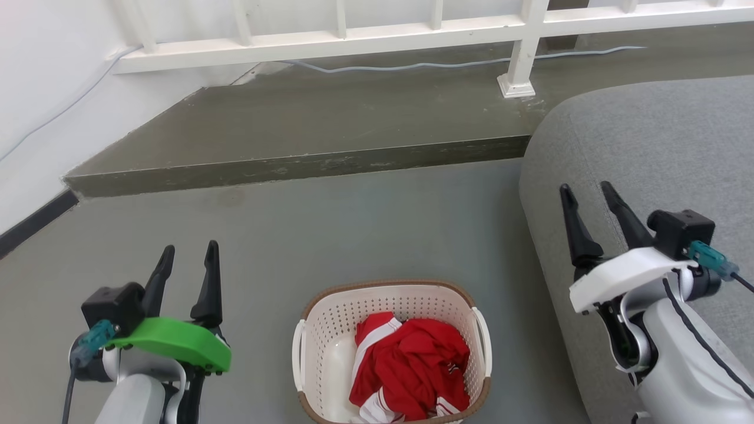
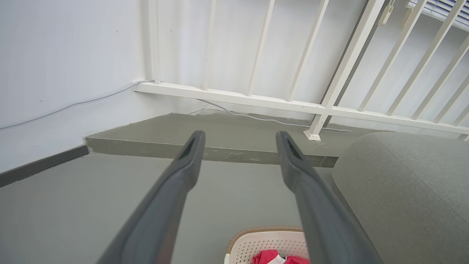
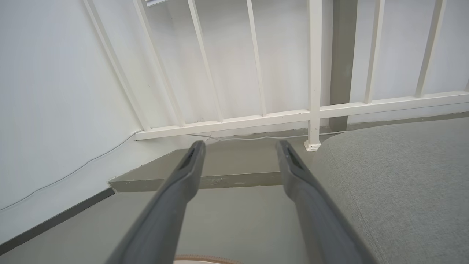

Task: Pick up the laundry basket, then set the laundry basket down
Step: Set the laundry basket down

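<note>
The cream-white, brown-rimmed plastic laundry basket (image 1: 336,330) is sitting on the grey floor (image 1: 353,224) between the left gripper (image 1: 191,248) and right gripper (image 1: 585,188), both gaping wide and empty. It is probably light and stiff, and its white side handles (image 1: 297,353) are offering good holds.

no readable text, label or number, small dark mark on the red garment (image 1: 412,359) in the laundry basket (image 1: 331,327), too small to read
</note>
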Tool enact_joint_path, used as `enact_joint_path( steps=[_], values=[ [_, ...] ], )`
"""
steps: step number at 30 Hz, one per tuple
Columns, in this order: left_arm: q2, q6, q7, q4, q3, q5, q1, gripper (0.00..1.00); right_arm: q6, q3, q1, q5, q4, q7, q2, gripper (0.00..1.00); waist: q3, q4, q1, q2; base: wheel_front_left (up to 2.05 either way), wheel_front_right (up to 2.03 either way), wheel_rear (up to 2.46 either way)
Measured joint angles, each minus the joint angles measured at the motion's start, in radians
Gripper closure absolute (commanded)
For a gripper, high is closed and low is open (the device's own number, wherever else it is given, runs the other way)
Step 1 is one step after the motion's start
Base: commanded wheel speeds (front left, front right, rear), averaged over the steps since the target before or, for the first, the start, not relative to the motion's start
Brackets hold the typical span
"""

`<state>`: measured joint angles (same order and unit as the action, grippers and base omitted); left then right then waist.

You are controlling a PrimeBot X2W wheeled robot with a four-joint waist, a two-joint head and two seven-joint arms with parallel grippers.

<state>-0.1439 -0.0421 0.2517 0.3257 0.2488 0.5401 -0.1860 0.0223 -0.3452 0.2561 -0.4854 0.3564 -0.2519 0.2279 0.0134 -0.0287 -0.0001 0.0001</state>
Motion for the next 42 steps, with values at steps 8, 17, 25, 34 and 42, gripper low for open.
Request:
enact_joint_path(
  steps=[8, 17, 25, 34, 42],
  values=[
    [0.012, 0.0, 0.0, -0.051, -0.021, -0.03, 0.047, 0.0, 0.007, 0.032, -0.051, 0.037, -0.051, 0.0, -0.003, 0.0, 0.0, -0.005, 0.0, 0.0, 0.0, 0.0, 0.0],
    [0.032, 0.0, 0.0, -0.086, -0.039, -0.07, 0.077, 0.0, 0.005, 0.058, -0.098, 0.067, -0.086, 0.0, -0.02, 0.0, 0.004, -0.005, 0.0, 0.0, 0.0, 0.0, 0.0],
    [0.039, -0.004, 0.0, -0.103, -0.053, -0.08, 0.095, 0.0, -0.004, 0.081, -0.111, 0.088, -0.1, 0.0, -0.032, 0.0, 0.007, 0.0, 0.0, 0.0, 0.0, 0.0, 0.0],
    [0.049, -0.012, 0.0, -0.109, -0.062, -0.096, 0.11, 0.0, -0.013, 0.1, -0.127, 0.115, -0.109, 0.0, -0.044, 0.0, 0.006, 0.0, 0.0, 0.0, 0.0, 0.0, 0.0],
    [0.058, -0.021, 0.0, -0.112, -0.072, -0.112, 0.117, 0.0, -0.024, 0.116, -0.144, 0.126, -0.114, 0.0, -0.055, 0.0, 0.008, -0.002, 0.0001, 0.0, 0.0, 0.0, 0.0]
  ],
)
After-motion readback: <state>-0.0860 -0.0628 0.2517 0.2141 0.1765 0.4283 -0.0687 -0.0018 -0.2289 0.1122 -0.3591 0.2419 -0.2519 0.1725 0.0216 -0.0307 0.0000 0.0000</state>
